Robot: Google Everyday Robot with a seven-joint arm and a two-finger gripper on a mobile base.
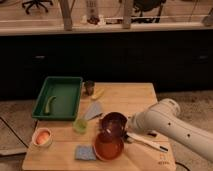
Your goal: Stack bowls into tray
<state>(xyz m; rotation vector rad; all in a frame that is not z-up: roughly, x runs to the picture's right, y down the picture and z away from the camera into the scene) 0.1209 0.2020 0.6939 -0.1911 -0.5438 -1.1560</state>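
Nearest me, close to the desk's (145, 100) front edge, the orange bowl (108, 147) sits flat, a shallow glossy round. A grey-blue sponge (85, 152) lies just beside it on the left, soft and squarish. At the front left corner a small pale bowl (42, 137) holds something orange. My gripper (127, 131) is right of centre, at the rim of the dark maroon bowl (113, 125), which is tilted and overlaps the orange one's far rim. I judge the gripper clamped on that bowl, though the white arm hides the contact itself. A white utensil (148, 142) with a dark tip lies just right of the bowls.

Further back there is a small translucent green cup (80, 125), a grey wedge-shaped piece (93, 111), a little dark cup (89, 88) and something yellow (98, 93).

The green plastic tray (70, 86) at the back left corner is rectangular with raised walls. It holds only a slim green object (50, 104), no bowls. So I reckon the stacking is still under way.
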